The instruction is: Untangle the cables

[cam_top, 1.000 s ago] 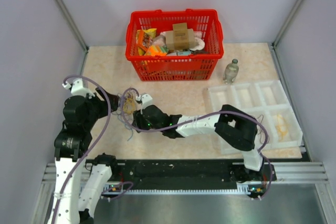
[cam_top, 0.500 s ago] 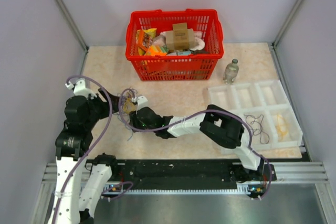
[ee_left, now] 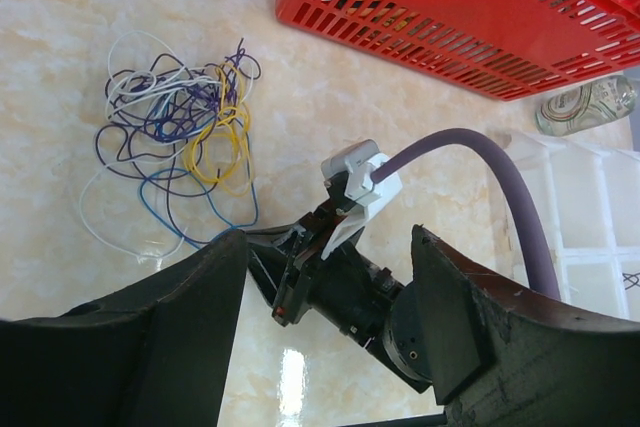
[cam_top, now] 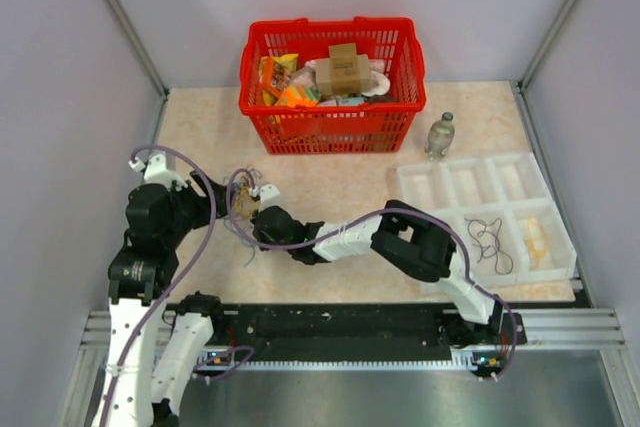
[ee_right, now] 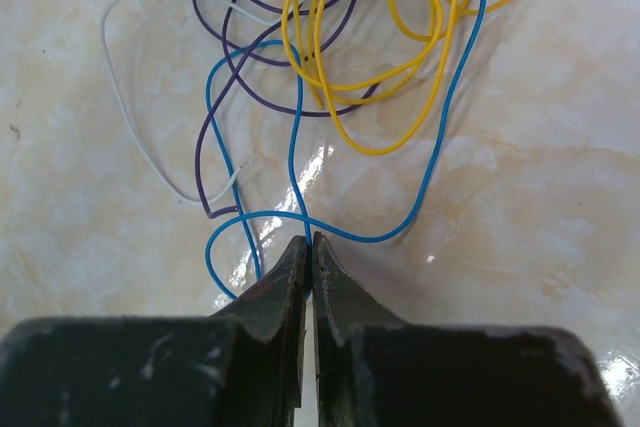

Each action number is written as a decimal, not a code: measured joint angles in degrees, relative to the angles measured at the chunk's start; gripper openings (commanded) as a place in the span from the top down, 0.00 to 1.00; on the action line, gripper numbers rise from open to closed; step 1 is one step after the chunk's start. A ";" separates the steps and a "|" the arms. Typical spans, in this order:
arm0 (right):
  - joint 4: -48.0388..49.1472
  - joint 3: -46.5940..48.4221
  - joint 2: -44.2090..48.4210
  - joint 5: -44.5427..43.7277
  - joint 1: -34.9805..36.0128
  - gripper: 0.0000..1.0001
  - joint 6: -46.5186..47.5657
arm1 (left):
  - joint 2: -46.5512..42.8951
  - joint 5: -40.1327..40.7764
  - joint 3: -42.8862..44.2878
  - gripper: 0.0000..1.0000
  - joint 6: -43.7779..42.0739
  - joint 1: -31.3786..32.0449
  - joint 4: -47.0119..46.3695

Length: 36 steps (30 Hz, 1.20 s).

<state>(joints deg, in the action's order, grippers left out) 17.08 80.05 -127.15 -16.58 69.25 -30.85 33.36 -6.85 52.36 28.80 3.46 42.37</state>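
The cables (cam_top: 241, 199) lie in one tangle of dark purple, yellow, blue and white strands on the table's left side. They also show in the left wrist view (ee_left: 185, 117). My right gripper (cam_top: 252, 232) reaches across to the tangle's near edge. In the right wrist view it (ee_right: 310, 247) is shut on a blue cable (ee_right: 440, 147), next to yellow (ee_right: 400, 97), purple (ee_right: 215, 127) and white (ee_right: 125, 97) loops. My left gripper (cam_top: 215, 202) is just left of the tangle. In its own view it (ee_left: 328, 237) is wide open and empty, with the right gripper's body between its fingers.
A red basket (cam_top: 330, 127) full of packets stands at the back. A small bottle (cam_top: 439, 135) stands to its right. A white compartment tray (cam_top: 470, 187) on the right holds a dark cable (cam_top: 488, 239) and a yellow one (cam_top: 538, 242).
My right arm has stretched further left, bringing its gripper to the tangle's near edge and uncovering the dark cable in the tray. The left gripper has barely moved.
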 measured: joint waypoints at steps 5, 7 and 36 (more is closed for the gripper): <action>0.68 -6.19 4.44 -0.50 0.00 1.00 0.92 | -1.46 -0.28 -3.06 0.23 0.26 0.00 -0.87; -0.02 -13.77 11.26 -0.39 0.00 1.00 1.70 | -2.84 -1.40 -6.36 0.13 0.94 0.00 -2.64; -0.98 -33.68 44.81 5.18 -2.43 1.00 4.04 | 52.65 7.19 -6.60 0.65 19.78 1.73 -22.10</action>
<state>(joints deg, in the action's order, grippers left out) 16.10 46.37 -82.35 -11.40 66.83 -26.81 86.02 0.34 45.76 48.58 5.19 20.27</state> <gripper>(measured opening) 0.008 0.582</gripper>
